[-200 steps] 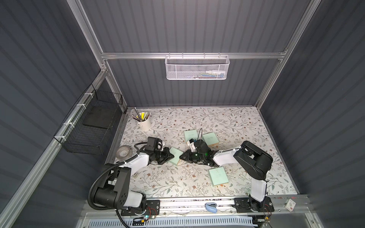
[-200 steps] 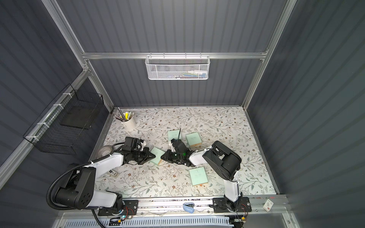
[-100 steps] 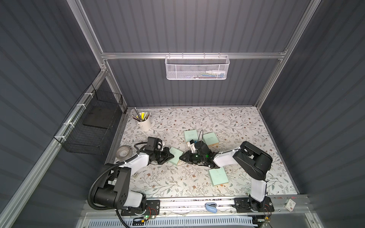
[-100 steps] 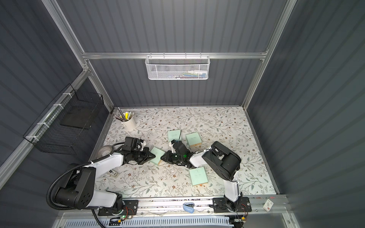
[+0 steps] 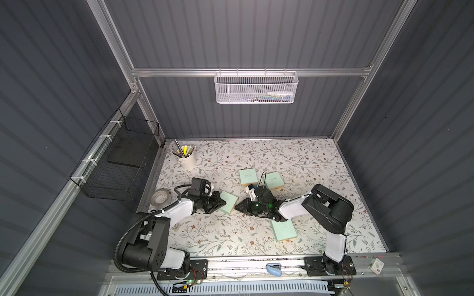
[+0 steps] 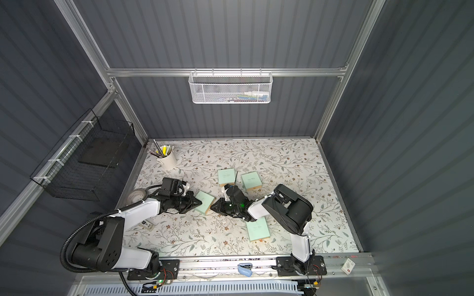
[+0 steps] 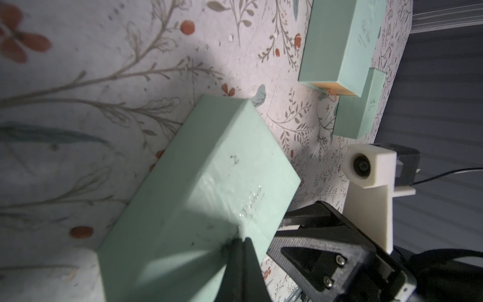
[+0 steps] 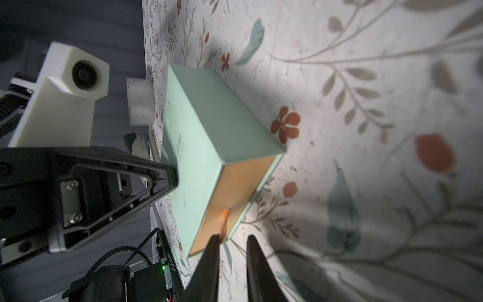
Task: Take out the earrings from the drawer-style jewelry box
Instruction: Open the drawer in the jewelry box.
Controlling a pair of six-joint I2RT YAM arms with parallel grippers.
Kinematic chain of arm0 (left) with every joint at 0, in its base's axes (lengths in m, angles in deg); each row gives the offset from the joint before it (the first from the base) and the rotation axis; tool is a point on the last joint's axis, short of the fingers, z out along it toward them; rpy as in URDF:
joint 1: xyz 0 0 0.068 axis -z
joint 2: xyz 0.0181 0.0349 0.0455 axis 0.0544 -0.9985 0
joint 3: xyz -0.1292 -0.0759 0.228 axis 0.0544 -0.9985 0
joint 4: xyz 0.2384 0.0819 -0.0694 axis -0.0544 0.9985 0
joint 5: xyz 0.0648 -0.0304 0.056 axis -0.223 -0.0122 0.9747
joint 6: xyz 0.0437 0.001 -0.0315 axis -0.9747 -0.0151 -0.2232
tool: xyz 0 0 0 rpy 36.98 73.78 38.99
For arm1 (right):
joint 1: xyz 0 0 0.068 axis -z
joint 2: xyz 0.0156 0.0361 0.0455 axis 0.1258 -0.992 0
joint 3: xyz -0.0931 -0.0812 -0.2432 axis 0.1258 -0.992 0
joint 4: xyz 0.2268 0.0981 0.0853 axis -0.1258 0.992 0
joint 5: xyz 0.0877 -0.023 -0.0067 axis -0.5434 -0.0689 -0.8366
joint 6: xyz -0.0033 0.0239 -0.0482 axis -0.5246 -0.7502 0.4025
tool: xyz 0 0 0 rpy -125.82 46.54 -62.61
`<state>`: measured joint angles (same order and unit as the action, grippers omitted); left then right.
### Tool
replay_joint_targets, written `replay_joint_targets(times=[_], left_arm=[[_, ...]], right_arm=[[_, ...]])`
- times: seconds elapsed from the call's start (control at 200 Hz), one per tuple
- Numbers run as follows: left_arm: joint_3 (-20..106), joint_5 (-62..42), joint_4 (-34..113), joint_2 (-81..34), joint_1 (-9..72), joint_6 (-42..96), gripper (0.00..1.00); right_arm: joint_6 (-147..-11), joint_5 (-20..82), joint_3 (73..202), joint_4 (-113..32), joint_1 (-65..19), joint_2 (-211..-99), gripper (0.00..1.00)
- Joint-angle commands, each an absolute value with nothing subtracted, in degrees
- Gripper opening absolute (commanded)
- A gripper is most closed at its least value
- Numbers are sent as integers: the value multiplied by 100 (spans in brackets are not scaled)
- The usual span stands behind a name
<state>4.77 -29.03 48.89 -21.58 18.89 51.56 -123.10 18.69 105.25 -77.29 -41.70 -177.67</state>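
Mint-green box (image 5: pixel 227 203) lies between the arms with its orange drawer front (image 8: pixel 235 191) flush, so the unseen earrings are probably still inside and the whole task is left. The left gripper (image 7: pixel 240 243), clenched, presses on the box top. The right gripper (image 8: pixel 231 239), slightly parted and empty, noses the pull tab (image 8: pixel 225 219). Floral table (image 5: pixel 307 164), grey ribbed walls (image 5: pixel 256 38), other boxes (image 5: pixel 248 176) nearby.

left gripper (image 7: pixel 241 244) closed, right gripper (image 8: pixel 232 239) slightly parted, both reaching low, tips facing each other
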Motion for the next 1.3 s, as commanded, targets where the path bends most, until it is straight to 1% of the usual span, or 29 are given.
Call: replay_joint_targets(times=[0.0,0.375,0.81,0.906,1.006,1.296], left_arm=[[344,-2772,5034,-2119,1903,5030,0],[338,-2780,5005,-2131,1903,5055,0],[280,-2760,4967,-2148,1903,5037,0],[250,-2745,4948,-2184,1902,5050,0],[238,-2693,4965,-2189,1903,5055,0],[255,-2345,5194,-2149,1905,5014,0]], right_arm=[[-12322,1869,10578,-7726,-4199,-17847,22],[-12230,1818,10823,-7587,-4190,-17944,22],[-12196,1818,10894,-7590,-4180,-18051,12],[-12141,1797,10921,-7588,-4181,-18061,5],[-12134,1781,10882,-7634,-4186,-18043,0],[-12163,1922,10611,-7675,-4192,-17862,0]])
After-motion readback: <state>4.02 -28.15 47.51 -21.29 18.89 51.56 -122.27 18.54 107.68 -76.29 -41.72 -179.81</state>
